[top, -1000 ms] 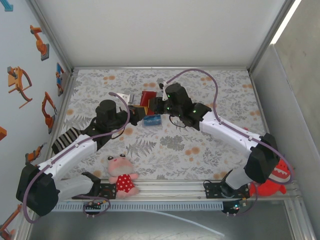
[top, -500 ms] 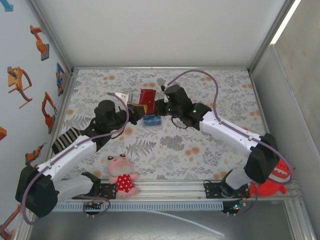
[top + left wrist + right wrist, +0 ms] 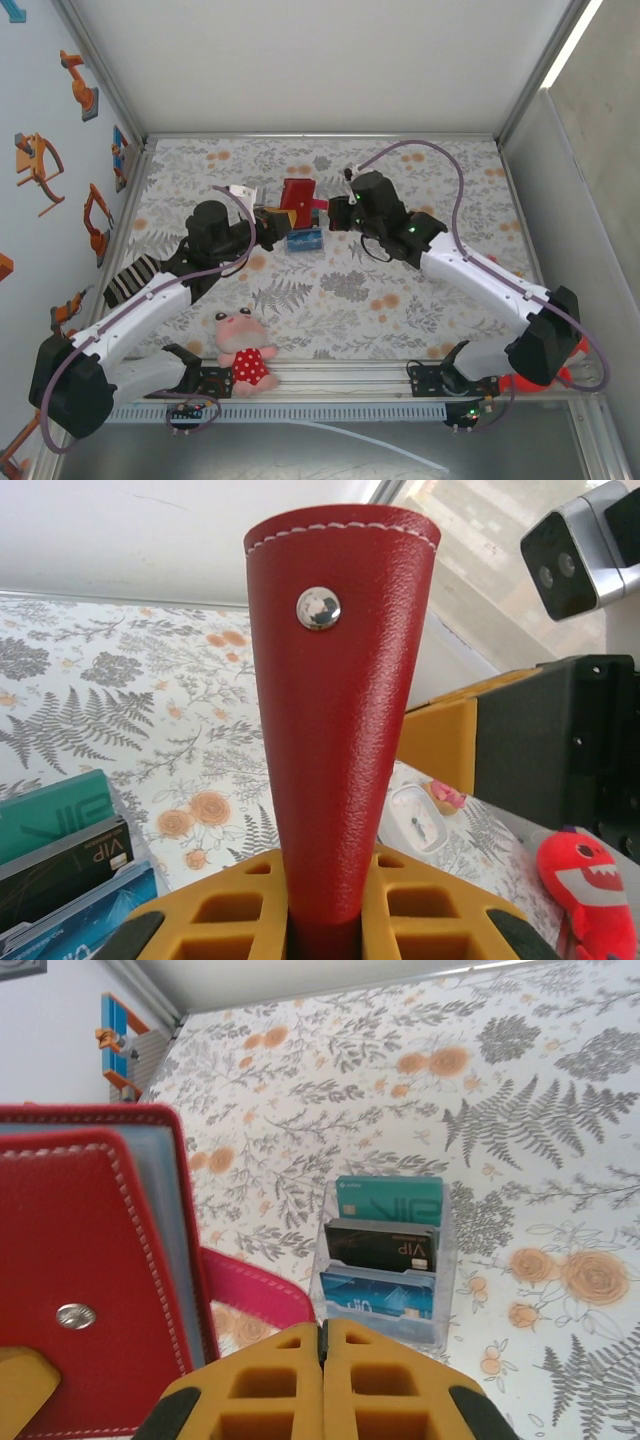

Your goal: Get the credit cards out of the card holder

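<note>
The card holder [image 3: 335, 710], a red wallet with a metal snap, stands upright with my left gripper [image 3: 325, 920] shut on its lower edge. From above the card holder [image 3: 297, 195] sits at the table's middle back, with the left gripper [image 3: 278, 216] at its left side. My right gripper [image 3: 323, 1335] is shut on the tip of the card holder's strap, just right of the card holder [image 3: 90, 1260], whose flap is open. Below the right gripper [image 3: 325, 210], three credit cards stand in a clear tiered stand [image 3: 304, 240]: teal [image 3: 388, 1202], black [image 3: 380, 1245] and blue [image 3: 378, 1295].
A pink plush in a red dress [image 3: 243, 350] lies at the near edge between the arm bases. A red plush [image 3: 540, 375] sits by the right base. Cage walls close in the table on the left, back and right.
The right gripper has shut and drawn back to the right, away from the wallet. The left gripper still holds the wallet in about the same place.
</note>
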You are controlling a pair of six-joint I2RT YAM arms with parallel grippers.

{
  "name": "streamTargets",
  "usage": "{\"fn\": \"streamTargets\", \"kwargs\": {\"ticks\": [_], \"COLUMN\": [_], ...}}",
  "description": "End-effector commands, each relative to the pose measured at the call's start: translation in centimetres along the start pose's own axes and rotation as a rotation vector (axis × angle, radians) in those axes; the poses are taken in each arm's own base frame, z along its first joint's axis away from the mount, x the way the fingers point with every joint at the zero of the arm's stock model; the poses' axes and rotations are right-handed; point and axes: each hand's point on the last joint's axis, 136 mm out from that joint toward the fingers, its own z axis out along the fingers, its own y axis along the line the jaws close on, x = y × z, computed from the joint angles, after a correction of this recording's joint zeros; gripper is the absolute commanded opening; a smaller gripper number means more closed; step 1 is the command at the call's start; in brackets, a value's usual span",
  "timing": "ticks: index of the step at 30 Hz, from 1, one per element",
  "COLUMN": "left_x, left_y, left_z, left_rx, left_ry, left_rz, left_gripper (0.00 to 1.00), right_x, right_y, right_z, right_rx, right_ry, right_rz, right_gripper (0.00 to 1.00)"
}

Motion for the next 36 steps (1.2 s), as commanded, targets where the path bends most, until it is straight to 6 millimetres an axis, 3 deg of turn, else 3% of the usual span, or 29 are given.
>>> {"fn": "streamTargets", "kwargs": {"ticks": [1,6,10,20,27,36], "left_x": [-1.8,-1.8,-1.3,-0.1,-0.2,-0.2], "left_y": [-2.0,-3.5,-3.5,-5.8,-6.5,-6.7], "left_z": [-0.5,0.3,0.6,0.8,0.7,0.8], "left_rx": [0.077,0.177,0.196,0.355,0.394,0.402], "left_ry": [-0.067,-0.027,-0.011,0.083,0.084,0.104], "left_rz": [0.001,-0.042,-0.054,-0.074,-0.069,-0.064], "left_gripper": [0.0,0.0,0.0,0.0,0.0,0.0], "right_x": [0.0,0.6,0.9,-0.5,-1.9,-1.2], "right_y": [-1.8,-3.4,-4.2,-5.7,-5.6,-5.3], "right_z": [-0.7,-0.7,-0.9,-0.6,-1.2,-1.7], "right_rx": [0.056,0.087,0.1,0.082,0.04,0.0], "right_ry": [-0.01,-0.002,-0.004,-0.049,-0.087,-0.08], "right_rz": [-0.019,0.003,0.016,0.056,0.069,0.077], "right_gripper": [0.05,0.08,0.11,0.2,0.27,0.44]}}
